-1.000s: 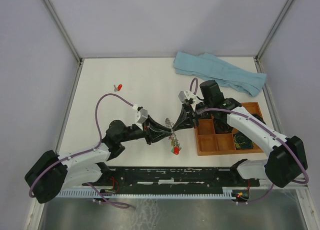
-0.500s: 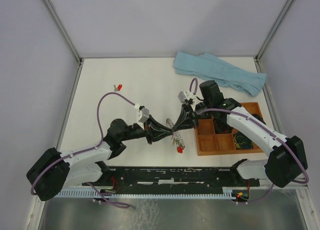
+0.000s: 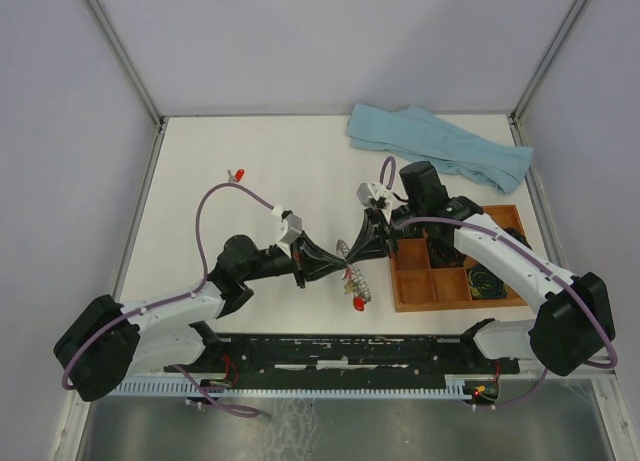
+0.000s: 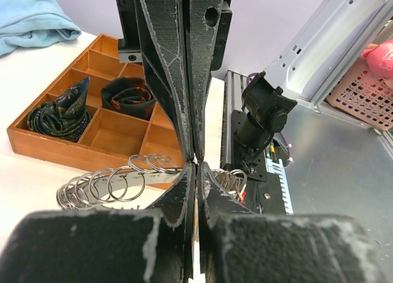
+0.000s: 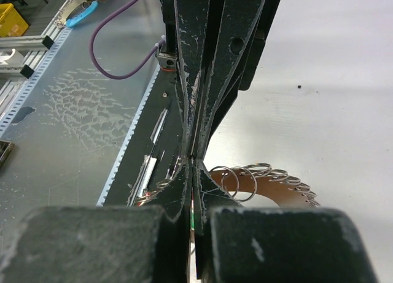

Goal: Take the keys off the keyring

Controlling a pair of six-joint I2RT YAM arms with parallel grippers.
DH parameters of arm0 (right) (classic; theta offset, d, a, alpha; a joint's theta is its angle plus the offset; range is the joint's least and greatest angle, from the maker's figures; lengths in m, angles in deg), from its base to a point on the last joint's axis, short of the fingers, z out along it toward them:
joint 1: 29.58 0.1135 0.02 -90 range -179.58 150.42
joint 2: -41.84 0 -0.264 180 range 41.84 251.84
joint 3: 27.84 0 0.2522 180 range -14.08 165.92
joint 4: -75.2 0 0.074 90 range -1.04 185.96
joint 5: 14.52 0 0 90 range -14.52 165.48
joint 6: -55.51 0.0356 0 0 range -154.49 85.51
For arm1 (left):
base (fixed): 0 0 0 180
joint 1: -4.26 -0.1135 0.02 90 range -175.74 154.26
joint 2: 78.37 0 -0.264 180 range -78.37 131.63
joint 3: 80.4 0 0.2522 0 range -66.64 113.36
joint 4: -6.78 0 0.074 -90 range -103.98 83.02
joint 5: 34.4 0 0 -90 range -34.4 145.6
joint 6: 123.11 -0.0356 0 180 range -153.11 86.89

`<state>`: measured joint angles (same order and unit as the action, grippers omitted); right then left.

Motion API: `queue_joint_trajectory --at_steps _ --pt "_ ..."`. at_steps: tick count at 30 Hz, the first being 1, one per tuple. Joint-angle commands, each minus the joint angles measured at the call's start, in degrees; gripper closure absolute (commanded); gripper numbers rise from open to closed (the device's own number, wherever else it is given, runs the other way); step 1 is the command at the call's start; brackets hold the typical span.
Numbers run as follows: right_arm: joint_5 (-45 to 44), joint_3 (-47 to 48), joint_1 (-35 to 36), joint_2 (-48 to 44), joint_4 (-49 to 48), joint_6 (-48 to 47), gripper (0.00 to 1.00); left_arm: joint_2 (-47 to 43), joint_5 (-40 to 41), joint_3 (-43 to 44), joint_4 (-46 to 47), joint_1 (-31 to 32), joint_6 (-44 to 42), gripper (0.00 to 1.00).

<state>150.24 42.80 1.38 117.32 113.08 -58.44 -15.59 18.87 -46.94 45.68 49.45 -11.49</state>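
The keyring (image 3: 343, 249) hangs above the table between my two grippers, which meet tip to tip. My left gripper (image 3: 347, 272) is shut at the ring's band from the left. My right gripper (image 3: 353, 265) is shut on it from the right. In the left wrist view my left gripper (image 4: 196, 167) pinches the keyring (image 4: 132, 180), with metal loops on both sides. A red key (image 4: 242, 194) dangles among the loops. The right wrist view shows my right gripper (image 5: 191, 165) shut, the keyring (image 5: 276, 188) curving away to the right. A red key (image 3: 357, 303) hangs low on the ring. Another red key (image 3: 237, 174) lies alone far left.
A wooden tray (image 3: 410, 303) with compartments stands right of the grippers, holding dark coiled bundles (image 4: 58, 114). A light blue towel (image 3: 440, 146) lies at the back right. The arm bases and a metal rail run along the near edge.
My left gripper has closed from partly open onto the ring and moved slightly right and back. The dangling red key shifted a little to the right. The right arm stayed still.
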Motion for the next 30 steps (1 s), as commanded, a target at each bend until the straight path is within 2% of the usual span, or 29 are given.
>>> queue_joint_trajectory --at_steps 1,8,11,13,20,26,30 --pt "0.61 3.38 0.16 -0.76 -0.77 -2.45 0.99 -2.8 -0.24 4.11 -7.48 0.44 -3.17 0.97" --pt "-7.28 12.7 0.2 1.73 28.0 -27.23 0.65 -7.91 4.71 13.13 -36.5 0.49 -9.6 0.97" --pt "-11.43 16.64 0.23 2.68 36.57 -34.31 0.53 -7.64 6.78 19.47 -48.6 0.52 -11.99 0.97" --pt "-14.28 17.86 0.23 2.72 39.12 -37.0 0.5 -6.55 8.2 23.69 -55.56 0.52 -13.09 0.97" --pt "-17.25 16.09 0.2 0.17 33.11 -32.22 0.45 0.02 10.44 39.7 -78.17 1.09 -17.98 0.97" --pt "-14.54 9.2 0.0 -4.11 16.04 -19.2 0.42 7.9 7.58 50.17 -87.81 1.81 -21.13 0.97" --pt "-9.98 4.45 -0.06 -4.05 4.95 -10.24 0.46 11.91 5.28 55.8 -92.75 1.88 -22.89 0.97"
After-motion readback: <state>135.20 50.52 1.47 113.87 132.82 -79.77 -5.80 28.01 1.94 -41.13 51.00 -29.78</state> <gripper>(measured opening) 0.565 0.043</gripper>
